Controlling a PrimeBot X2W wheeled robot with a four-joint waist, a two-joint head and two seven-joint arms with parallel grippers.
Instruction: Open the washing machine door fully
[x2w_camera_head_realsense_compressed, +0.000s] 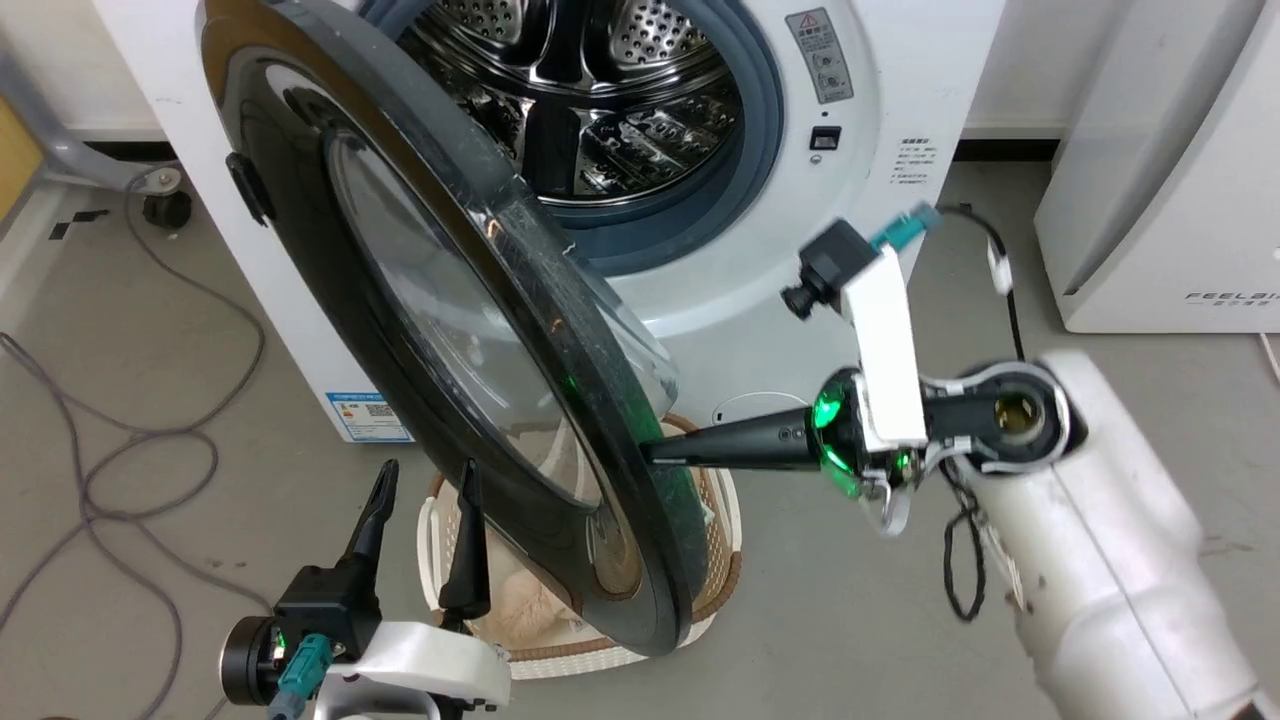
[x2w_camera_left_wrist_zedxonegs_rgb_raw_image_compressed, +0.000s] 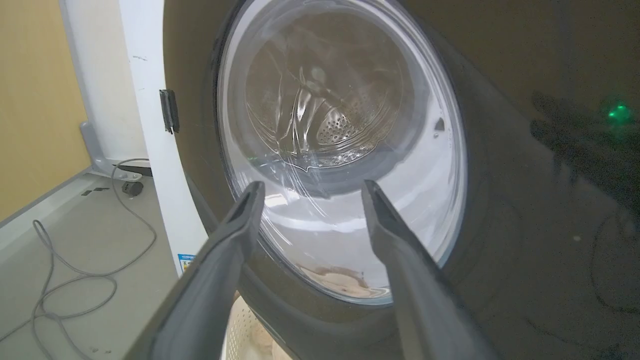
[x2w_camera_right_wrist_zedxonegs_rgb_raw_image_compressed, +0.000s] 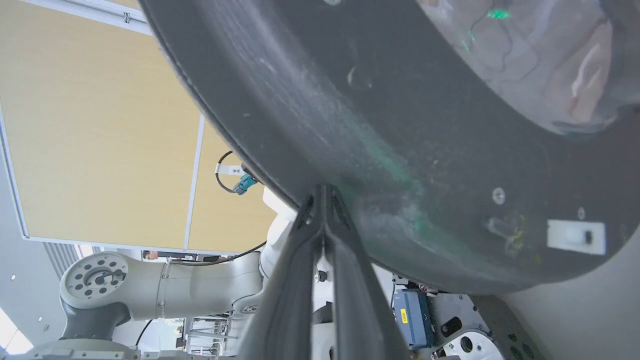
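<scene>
The washing machine door stands partly swung out from the white washing machine, showing its glossy black rim and clear glass bowl; the steel drum lies open behind it. My right gripper is shut, its fingertips pressed against the matte black back of the door's rim near the outer edge. My left gripper is open at the lower left, in front of the door's glossy face and apart from it. In the left wrist view its fingers frame the glass bowl.
A woven laundry basket with pale cloth sits on the floor under the door. Grey cables loop on the floor at left. A white FEELBIRD appliance stands at right. A castor foot sits at far left.
</scene>
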